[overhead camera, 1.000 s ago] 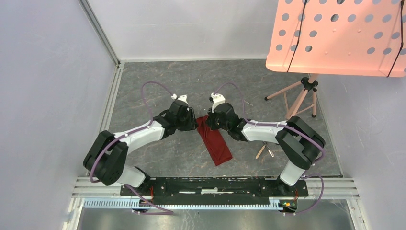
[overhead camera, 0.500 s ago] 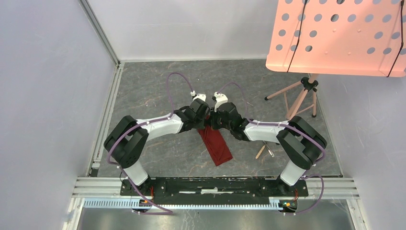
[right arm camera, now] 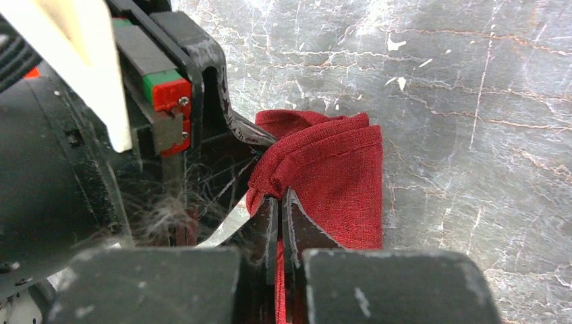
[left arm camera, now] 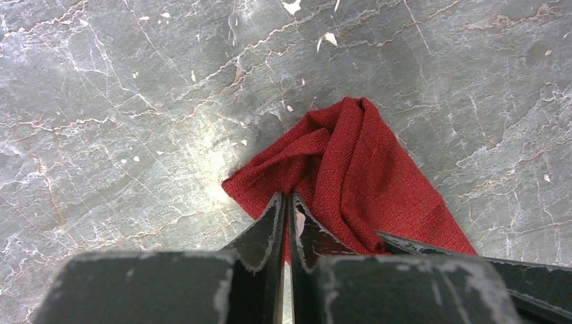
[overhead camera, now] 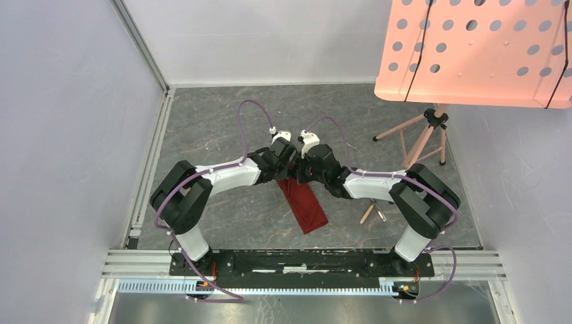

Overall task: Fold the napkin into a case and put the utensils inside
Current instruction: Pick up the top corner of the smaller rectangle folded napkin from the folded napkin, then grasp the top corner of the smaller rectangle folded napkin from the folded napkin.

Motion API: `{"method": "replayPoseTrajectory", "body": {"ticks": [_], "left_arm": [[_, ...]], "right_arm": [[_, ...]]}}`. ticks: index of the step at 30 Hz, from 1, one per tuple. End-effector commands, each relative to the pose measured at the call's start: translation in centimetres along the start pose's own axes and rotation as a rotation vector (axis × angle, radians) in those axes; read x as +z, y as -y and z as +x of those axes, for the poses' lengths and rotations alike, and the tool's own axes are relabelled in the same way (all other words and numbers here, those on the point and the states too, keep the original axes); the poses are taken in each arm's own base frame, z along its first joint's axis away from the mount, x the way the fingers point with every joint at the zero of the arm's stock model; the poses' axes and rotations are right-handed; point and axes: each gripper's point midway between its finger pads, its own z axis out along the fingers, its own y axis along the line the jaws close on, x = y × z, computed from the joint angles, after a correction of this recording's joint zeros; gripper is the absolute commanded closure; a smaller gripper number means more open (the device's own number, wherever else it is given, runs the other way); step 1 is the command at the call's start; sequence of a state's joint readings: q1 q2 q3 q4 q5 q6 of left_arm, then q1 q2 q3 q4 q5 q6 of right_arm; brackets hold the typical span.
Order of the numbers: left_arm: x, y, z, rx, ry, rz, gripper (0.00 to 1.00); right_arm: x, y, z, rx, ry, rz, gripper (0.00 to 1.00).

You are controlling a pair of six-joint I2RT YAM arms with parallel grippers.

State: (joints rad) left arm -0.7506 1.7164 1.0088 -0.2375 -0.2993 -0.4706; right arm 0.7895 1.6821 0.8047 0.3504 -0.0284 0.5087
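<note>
Two of my grippers meet at the far end of the napkin [overhead camera: 308,204], so I judge that I am mid-fold, with the case not yet made. My left gripper [left arm camera: 284,200] has its fingers together on a bunched corner of the cloth, and a sliver of red shows in the slit between them. My right gripper [right arm camera: 278,198] is likewise clamped on the cloth, pinching a rounded fold just beside the left fingers; the two heads are almost touching.

From above, the napkin lies on the table [overhead camera: 222,115] as a long, narrow, dark red strip. It runs slantwise from my fingers toward the near edge and sits between my two arms. Its near end lies flat and squared. The far end is rumpled, with several layers humped up and a loose flap spilling out to one side in the left wrist view. The weave is coarse and soft, so I expect it to sag and slip if it is pulled unevenly.

The next move, I think, calls for both grips to lift and travel together, keeping the layers aligned so the far end comes over cleanly and leaves an open pocket.

The utensils [overhead camera: 380,212] wait well apart, beside my right arm; they are too small in the overhead view to tell fork from spoon.
</note>
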Motion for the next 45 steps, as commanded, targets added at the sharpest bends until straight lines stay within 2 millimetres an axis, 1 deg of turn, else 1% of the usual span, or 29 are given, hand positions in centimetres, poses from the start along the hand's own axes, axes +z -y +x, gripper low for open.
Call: {"method": "replayPoseTrajectory", "body": {"ticks": [1, 2, 7, 11, 13, 16, 20, 23, 25, 27, 29, 30, 31, 33, 35, 36, 38, 42, 45], "left_arm": [[-1.0, 0.5, -2.5, 0.024, 0.093, 0.026, 0.94], [-1.2, 0.6, -2.6, 0.020, 0.104, 0.038, 0.97], [-1.8, 1.3, -2.8, -0.001, 0.140, 0.099, 0.98], [-2.0, 1.1, -2.3, -0.019, 0.143, 0.112, 0.98], [-2.1, 1.0, -2.2, -0.034, 0.147, 0.125, 0.98], [-2.3, 1.1, -2.1, -0.046, 0.154, 0.151, 0.98], [-2.5, 1.4, -1.9, -0.064, 0.146, 0.190, 0.98], [-2.7, 1.4, -2.0, -0.083, 0.146, 0.207, 0.98], [-2.7, 1.2, -2.0, -0.103, 0.141, 0.207, 0.98], [-2.5, 0.6, -1.9, -0.136, 0.125, 0.204, 0.98], [-2.4, 0.1, -1.8, -0.165, 0.120, 0.208, 0.98], [-2.4, -0.2, -1.7, -0.174, 0.119, 0.207, 0.98], [-2.5, -0.3, -1.7, -0.181, 0.118, 0.209, 0.98], [-2.6, -0.4, -1.6, -0.190, 0.112, 0.218, 0.98], [-2.5, -0.5, -1.5, -0.194, 0.105, 0.223, 0.98], [-2.5, -0.4, -1.4, -0.195, 0.102, 0.225, 0.98], [-2.4, -0.5, -1.4, -0.198, 0.100, 0.226, 0.98], [-2.7, -0.4, -1.4, -0.200, 0.101, 0.233, 0.98], [-2.7, -0.3, -1.5, -0.200, 0.099, 0.236, 0.98]], "right_arm": [[0.5, -0.9, 0.0, -0.005, -0.020, -0.046, 1.00], [0.7, -1.0, 0.4, -0.006, -0.036, -0.049, 1.00], [1.4, -0.9, 2.1, -0.031, -0.104, -0.034, 1.00], [1.6, 0.1, 2.9, -0.037, -0.128, 0.009, 1.00], [1.9, 0.2, 3.0, -0.039, -0.131, 0.014, 1.00], [2.5, -0.1, 3.0, -0.032, -0.133, -0.003, 1.00], [3.4, -0.9, 2.6, -0.014, -0.114, -0.041, 1.00], [4.3, -1.8, 2.8, -0.002, -0.110, -0.097, 1.00], [4.3, -1.7, 2.8, -0.017, -0.101, -0.105, 1.00], [3.5, -1.8, 2.4, -0.023, -0.070, -0.129, 1.00], [2.6, -2.0, 2.1, -0.017, -0.050, -0.187, 0.95], [2.3, -2.0, 2.2, -0.014, -0.046, -0.218, 0.92], [1.8, -2.0, 2.1, -0.013, -0.044, -0.247, 0.86], [1.4, -1.9, 2.4, -0.021, -0.051, -0.281, 0.80], [1.0, -2.1, 2.6, -0.048, -0.060, -0.312, 0.77], [0.8, -2.2, 2.7, -0.052, -0.058, -0.320, 0.74], [0.3, -2.4, 2.5, -0.058, -0.040, -0.331, 0.70], [-0.3, -2.7, 1.5, -0.066, -0.010, -0.333, 0.61], [0.0, -2.4, 0.9, -0.067, 0.002, -0.309, 0.59]]}}
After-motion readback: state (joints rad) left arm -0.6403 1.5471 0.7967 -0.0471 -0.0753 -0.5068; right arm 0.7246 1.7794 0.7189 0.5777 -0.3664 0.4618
